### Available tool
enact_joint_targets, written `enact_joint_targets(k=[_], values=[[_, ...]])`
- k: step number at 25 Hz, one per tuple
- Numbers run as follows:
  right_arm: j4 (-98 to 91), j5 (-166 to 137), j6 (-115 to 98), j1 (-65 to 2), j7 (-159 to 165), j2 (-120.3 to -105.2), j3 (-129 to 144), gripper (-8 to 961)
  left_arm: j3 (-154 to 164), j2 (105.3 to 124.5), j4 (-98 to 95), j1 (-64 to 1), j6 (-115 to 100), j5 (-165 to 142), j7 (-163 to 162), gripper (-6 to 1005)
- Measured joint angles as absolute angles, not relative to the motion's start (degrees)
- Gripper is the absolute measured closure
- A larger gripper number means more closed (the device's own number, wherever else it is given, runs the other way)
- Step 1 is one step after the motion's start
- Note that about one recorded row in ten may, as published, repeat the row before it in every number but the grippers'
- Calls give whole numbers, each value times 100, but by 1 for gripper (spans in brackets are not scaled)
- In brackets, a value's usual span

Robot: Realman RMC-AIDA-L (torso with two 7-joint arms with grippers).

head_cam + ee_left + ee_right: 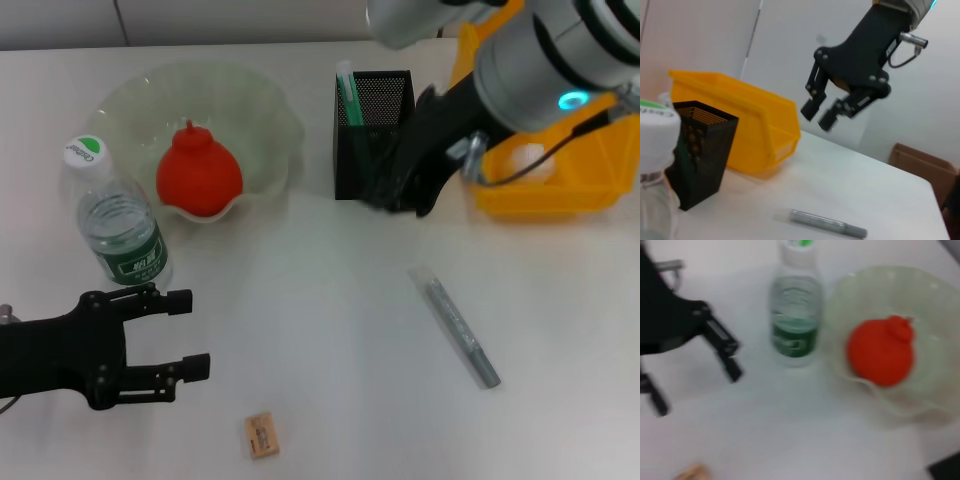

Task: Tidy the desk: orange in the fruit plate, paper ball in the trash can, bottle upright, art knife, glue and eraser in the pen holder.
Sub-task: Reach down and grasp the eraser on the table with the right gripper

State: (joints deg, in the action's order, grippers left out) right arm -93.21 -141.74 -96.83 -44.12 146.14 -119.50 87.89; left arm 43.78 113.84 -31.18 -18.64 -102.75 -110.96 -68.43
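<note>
1. Two things are not yet in the square black metal-mesh pen holder [373, 132]: the slim grey metallic art knife [458, 327] with clear cap end, and the small tan block eraser [261, 436]. The light-green glue tube [349, 97] w/ white cap already stands inside it.
2. The red-orange round orange [199, 173] sits in the pale-green wavy-rim glass fruit plate [270, 110]; the clear water bottle [117, 220] w/ green label stands upright beside the plate.
3. The right gripper [821, 114] hangs just beside the pen holder, in front of the bright yellow trash can [560, 180], fingers nearly closed, holding nothing. The left gripper [185, 332] rests near the bottle, spread and also empty.
4. Art knife: lies flat, well apart from the holder. Probably light, stiff, smooth metal, so it may slip or roll; take it approx. at the middle, across the thin body.
5. Eraser: light, a bit soft, good friction; pinch its long sides.
</note>
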Motion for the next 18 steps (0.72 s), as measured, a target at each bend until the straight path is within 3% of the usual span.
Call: enact_joint_targets(k=[2,10,18], values=[[-9220,-13842,-9839,-4456,14605,-11941,8919,776,4377,11279,-3139,-1878,-10449,-11132,-6885,155],[-8964,-13693,-9686,-4543,14645,-11971,10179,459,4359,11149,-3190,-1840,-10674,-11175,-6905,155],[-8094,-13169,-8864,-4899,14116,-11984,11376,315,4358,11125,-3199,-1857,-10778,-11441,-6908,155]])
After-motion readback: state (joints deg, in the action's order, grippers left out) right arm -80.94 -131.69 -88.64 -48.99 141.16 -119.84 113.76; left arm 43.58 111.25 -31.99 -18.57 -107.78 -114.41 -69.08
